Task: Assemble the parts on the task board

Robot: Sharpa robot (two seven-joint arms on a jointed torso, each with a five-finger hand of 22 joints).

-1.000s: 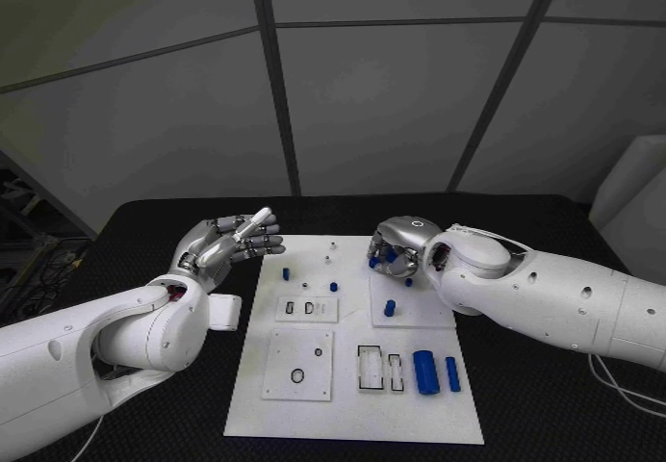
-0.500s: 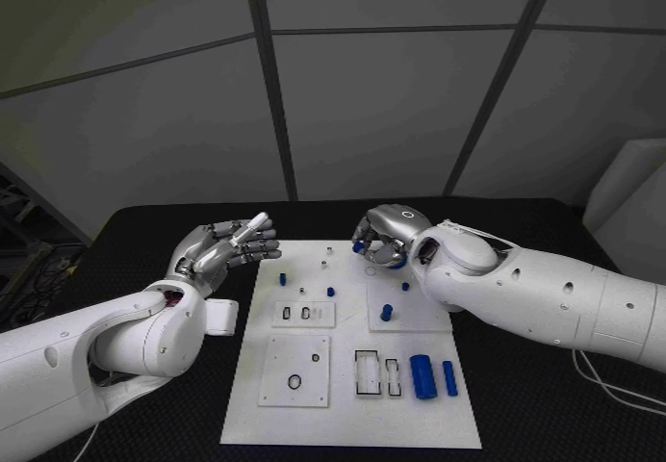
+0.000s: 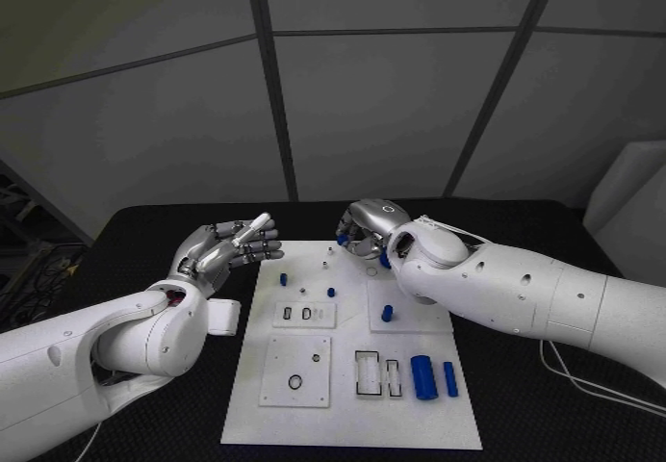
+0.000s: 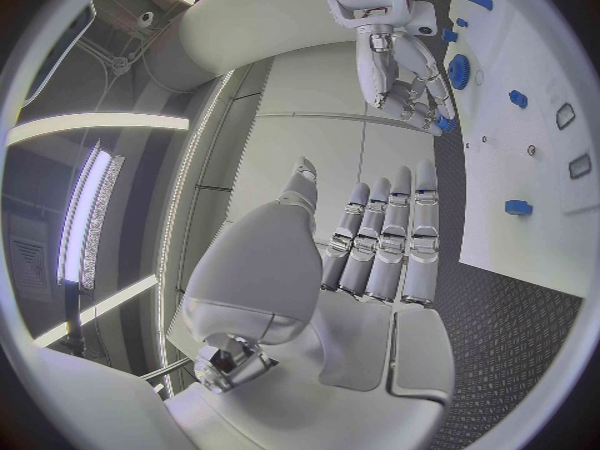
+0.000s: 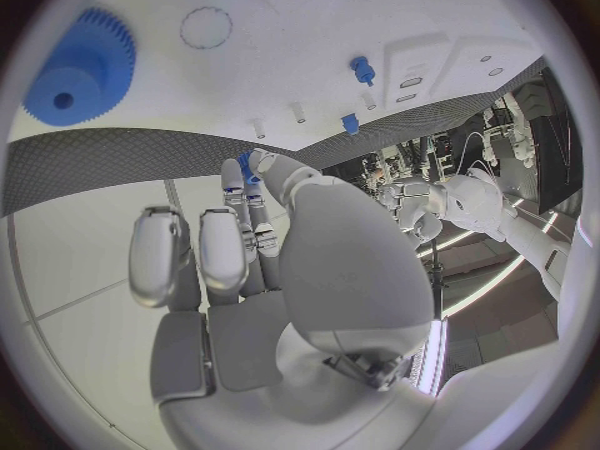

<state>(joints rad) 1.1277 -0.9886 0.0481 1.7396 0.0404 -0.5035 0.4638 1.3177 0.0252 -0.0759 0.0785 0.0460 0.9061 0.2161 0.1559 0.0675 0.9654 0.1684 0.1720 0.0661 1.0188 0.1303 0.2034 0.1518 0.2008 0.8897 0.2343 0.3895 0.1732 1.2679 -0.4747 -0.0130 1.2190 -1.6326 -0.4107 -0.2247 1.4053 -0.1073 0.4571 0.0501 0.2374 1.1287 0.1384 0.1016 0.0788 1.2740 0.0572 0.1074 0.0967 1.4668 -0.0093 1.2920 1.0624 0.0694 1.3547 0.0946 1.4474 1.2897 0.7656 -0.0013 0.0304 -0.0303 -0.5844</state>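
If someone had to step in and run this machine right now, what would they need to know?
Left hand: raised beside the white board's left edge, fingers together, holding nothing.
Right hand: over the board's far edge, a small blue piece at its fingertips.
On the board: a blue gear mounted, small blue pegs standing, two blue cylinders lying near the front.
Left to do: place the held piece; the cylinders and open slots wait.

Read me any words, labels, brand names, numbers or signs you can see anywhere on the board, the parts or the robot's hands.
None can be read: no print shows on the task board, the blue parts, the left hand or the right hand.
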